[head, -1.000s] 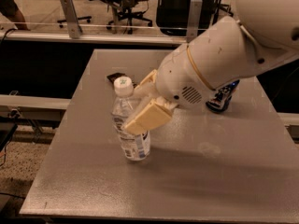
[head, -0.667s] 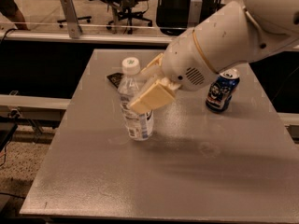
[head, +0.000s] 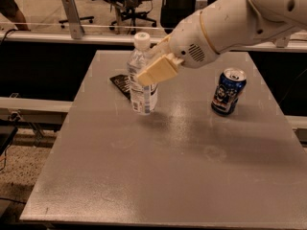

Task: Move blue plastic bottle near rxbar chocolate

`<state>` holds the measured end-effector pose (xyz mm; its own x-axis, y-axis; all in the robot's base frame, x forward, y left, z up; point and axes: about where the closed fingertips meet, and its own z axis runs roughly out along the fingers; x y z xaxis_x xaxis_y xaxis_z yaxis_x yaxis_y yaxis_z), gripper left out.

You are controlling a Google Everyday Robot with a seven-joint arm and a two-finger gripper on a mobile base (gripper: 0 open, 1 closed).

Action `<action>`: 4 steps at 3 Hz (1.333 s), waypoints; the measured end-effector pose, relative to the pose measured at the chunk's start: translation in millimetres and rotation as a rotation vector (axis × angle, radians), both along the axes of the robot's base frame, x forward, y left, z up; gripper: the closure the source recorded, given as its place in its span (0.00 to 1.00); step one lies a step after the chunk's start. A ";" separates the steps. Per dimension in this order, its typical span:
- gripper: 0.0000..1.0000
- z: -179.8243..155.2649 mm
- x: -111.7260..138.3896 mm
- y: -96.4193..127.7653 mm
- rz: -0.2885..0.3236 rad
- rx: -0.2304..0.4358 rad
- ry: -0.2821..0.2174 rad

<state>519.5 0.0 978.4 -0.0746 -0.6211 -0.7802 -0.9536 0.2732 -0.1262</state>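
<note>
Broadly, the grey table (head: 158, 176) fills most of the view, and its near half carries nothing, so everything that matters sits toward the far edge. The white robot arm (head: 240, 20) reaches in from the upper right and slopes down to the left, an approach that carries it well above the blue drink can (head: 229, 91) and leaves that can standing untouched on the right side.

The blue plastic bottle (head: 143, 99) is upright left of centre, its white cap (head: 142, 40) on top. It is held at mid-body, probably so that it stays balanced and vertical while being carried. Whether its base rests on the surface or hangs just above it, I cannot tell.

The gripper (head: 146, 75) is closed around the bottle: one beige finger (head: 160, 68) lies across the front of the bottle, and the other is hidden behind the plastic.

The rxbar chocolate (head: 120, 83) lies flat just beside the bottle, on its left and slightly behind, its dark wrapper partly hidden by the bottle. With the two already so close, I judge the task nearly finished; setting the bottle down steadily and letting go without nudging the bar is what seems to be left.
</note>
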 end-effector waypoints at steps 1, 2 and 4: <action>1.00 -7.1 27.5 -1.4 -0.038 0.018 0.018; 1.00 -14.7 43.6 -2.9 -0.059 0.029 0.038; 0.72 -28.9 53.9 -6.2 -0.075 0.028 0.066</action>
<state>573.4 -6.2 949.5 -0.1717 -0.5902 -0.7887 -0.9365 0.3462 -0.0551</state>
